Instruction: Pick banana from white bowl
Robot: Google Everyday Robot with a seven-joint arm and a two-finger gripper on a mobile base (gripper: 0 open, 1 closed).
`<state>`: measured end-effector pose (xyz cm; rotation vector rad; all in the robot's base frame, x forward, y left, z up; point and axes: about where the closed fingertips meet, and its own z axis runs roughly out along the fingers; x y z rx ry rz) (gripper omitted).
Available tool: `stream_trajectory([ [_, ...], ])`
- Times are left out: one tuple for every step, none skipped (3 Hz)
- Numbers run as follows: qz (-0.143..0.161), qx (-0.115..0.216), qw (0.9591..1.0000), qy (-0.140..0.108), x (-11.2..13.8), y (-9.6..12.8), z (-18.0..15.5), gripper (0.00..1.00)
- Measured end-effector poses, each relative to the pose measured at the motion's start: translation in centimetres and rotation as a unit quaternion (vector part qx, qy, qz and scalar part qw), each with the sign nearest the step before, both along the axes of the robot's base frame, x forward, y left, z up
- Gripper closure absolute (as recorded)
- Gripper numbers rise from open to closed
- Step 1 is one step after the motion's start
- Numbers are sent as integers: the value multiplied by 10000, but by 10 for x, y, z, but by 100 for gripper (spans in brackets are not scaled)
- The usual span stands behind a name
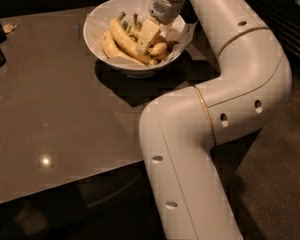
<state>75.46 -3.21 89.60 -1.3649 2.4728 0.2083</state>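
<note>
At top centre, the white bowl holds the short, brown-speckled banana at its right side, beside the gripper.

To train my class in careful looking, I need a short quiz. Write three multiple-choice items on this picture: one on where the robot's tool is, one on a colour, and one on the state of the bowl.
1. Where is the tool?
A) raised high above the bowl
B) down in the round white bowl, among the yellow bananas
C) on the floor

2. What colour is the robot's jointed arm?
A) black
B) red
C) white

3. How is the bowl?
A) upright, holding fruit
B) overturned
C) empty

Key:
1 B, the tool sits in among the bananas.
2 C, the arm's shell is white all along.
3 A, the bowl stands upright on the glossy brown table with bananas inside.
</note>
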Motion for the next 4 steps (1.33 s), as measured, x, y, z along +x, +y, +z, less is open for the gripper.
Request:
stream_trajectory([
  [0,0,10000,0,0,0,0,27],
  [0,0,10000,0,0,0,0,50],
  [0,0,10000,0,0,0,0,73],
  [0,0,10000,0,0,0,0,96],
])
